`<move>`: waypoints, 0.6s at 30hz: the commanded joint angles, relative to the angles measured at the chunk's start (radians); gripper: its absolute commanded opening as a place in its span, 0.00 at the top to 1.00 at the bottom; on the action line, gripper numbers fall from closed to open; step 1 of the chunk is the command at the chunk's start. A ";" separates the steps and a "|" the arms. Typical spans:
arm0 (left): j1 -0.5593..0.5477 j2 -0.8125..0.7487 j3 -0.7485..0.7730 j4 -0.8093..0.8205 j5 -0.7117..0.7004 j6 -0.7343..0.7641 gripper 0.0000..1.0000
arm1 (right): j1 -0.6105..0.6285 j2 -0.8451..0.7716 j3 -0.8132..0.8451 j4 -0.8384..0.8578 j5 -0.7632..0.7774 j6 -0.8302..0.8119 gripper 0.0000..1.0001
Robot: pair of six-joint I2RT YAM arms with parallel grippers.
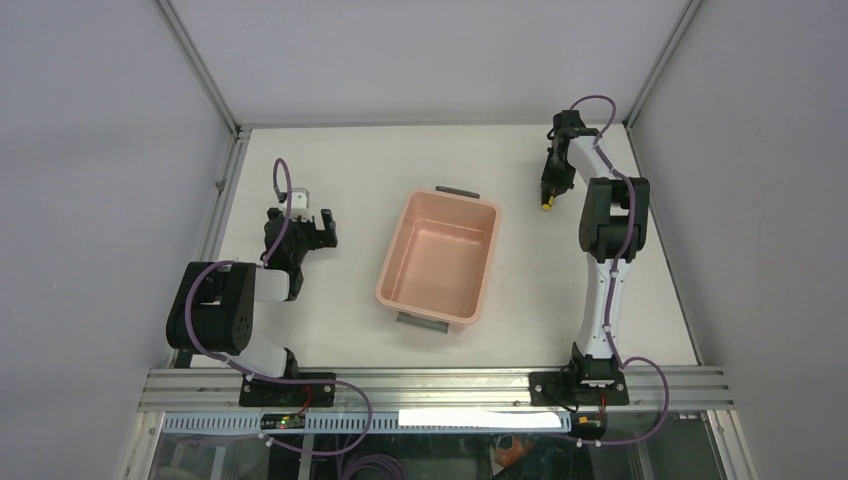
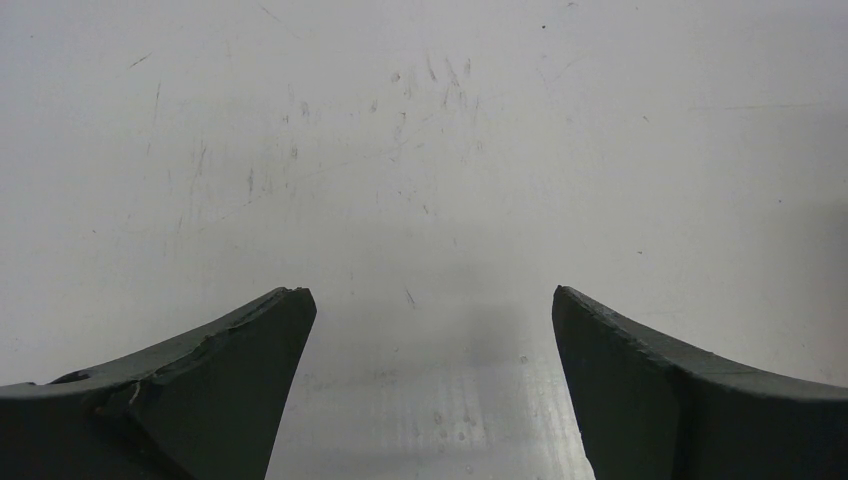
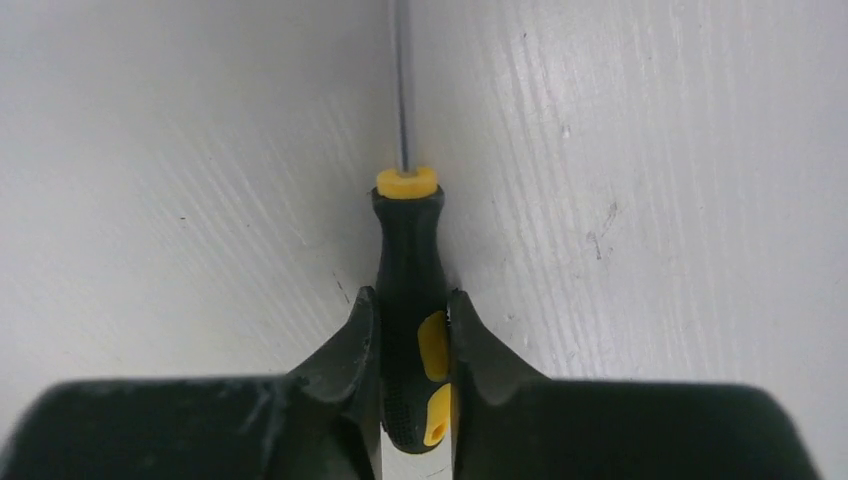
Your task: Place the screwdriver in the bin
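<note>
The salmon-pink bin [image 1: 401, 262] stands empty in the middle of the table, a grey handle at each short end. My right gripper [image 1: 547, 196] is to the right of the bin's far corner and is shut on the screwdriver [image 1: 546, 206]. In the right wrist view the gripper [image 3: 412, 300] clamps the yellow-and-black handle [image 3: 408, 245], and the thin shaft [image 3: 402, 80] points away over the white table. I cannot tell whether the screwdriver touches the table. My left gripper [image 1: 318, 228] is open and empty, left of the bin; in the left wrist view [image 2: 433, 295] only bare table lies between its fingers.
The white table [image 1: 350, 170] is walled at the back and sides by grey panels with metal frame posts [image 1: 200, 70]. An aluminium rail [image 1: 430, 385] runs along the near edge, carrying both arm bases.
</note>
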 commanded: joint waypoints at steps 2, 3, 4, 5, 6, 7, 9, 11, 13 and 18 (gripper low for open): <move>-0.008 -0.027 0.001 0.026 0.007 -0.016 0.01 | -0.010 -0.077 0.068 -0.075 -0.038 -0.052 1.00; -0.008 -0.028 0.001 0.026 0.007 -0.016 0.01 | -0.010 -0.101 0.078 -0.098 -0.026 -0.054 1.00; -0.007 -0.027 0.001 0.026 0.007 -0.016 0.01 | -0.012 -0.135 0.093 -0.125 -0.012 -0.054 1.00; -0.008 -0.028 0.001 0.027 0.007 -0.016 0.01 | -0.011 -0.162 0.102 -0.152 -0.001 -0.054 1.00; -0.008 -0.027 0.001 0.026 0.007 -0.016 0.01 | -0.011 -0.190 0.103 -0.170 0.007 -0.053 1.00; -0.008 -0.027 0.001 0.026 0.007 -0.016 0.01 | -0.011 -0.223 0.102 -0.187 0.009 -0.048 1.00; -0.008 -0.028 0.001 0.026 0.007 -0.016 0.01 | -0.010 -0.281 0.102 -0.221 -0.009 -0.037 1.00; -0.008 -0.027 0.001 0.026 0.007 -0.016 0.01 | -0.006 -0.336 0.113 -0.267 -0.012 -0.011 1.00; -0.007 -0.027 0.001 0.026 0.007 -0.016 0.01 | 0.009 -0.393 0.116 -0.300 -0.002 0.010 1.00; -0.007 -0.027 0.001 0.026 0.008 -0.016 0.01 | 0.108 -0.526 0.130 -0.374 0.071 0.034 1.00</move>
